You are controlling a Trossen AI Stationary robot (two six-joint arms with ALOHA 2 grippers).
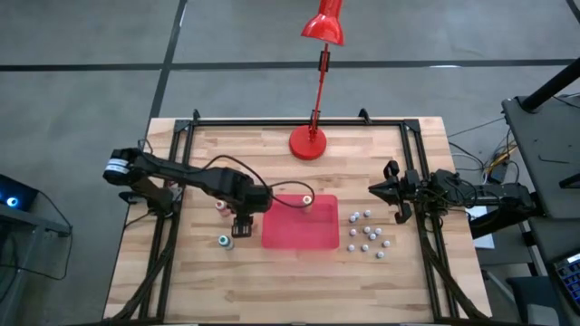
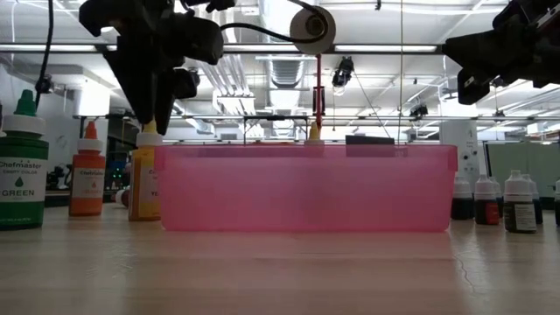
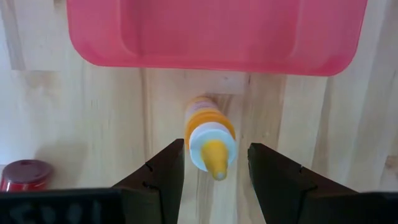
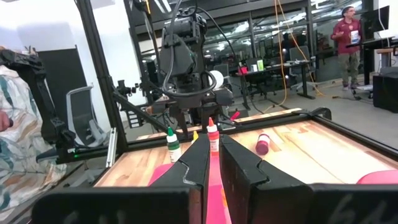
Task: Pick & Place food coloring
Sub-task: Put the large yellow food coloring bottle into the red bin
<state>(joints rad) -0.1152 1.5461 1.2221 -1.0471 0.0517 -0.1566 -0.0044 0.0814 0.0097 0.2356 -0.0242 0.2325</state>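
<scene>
A yellow-capped food coloring bottle [image 3: 210, 138] stands upright on the table just left of the red tray [image 1: 301, 226]. My left gripper [image 3: 216, 171] points down over it, open, with one finger on each side of the cap and a gap at both. In the low view the fingertips [image 2: 154, 118] hang just above the bottle [image 2: 144, 179]. A green-capped bottle [image 1: 224, 241] and an orange bottle with a red cap [image 1: 220, 206] stand nearby. Another bottle [image 1: 307, 199] is in the tray at its far edge. My right gripper [image 4: 214, 163] waits shut at the table's right edge.
A red desk lamp [image 1: 308, 141] stands at the table's far middle. Several small dark bottles with white caps [image 1: 367, 234] are scattered right of the tray. Black rails [image 1: 172, 226] run along the table's sides. Bare wood lies toward the near edge.
</scene>
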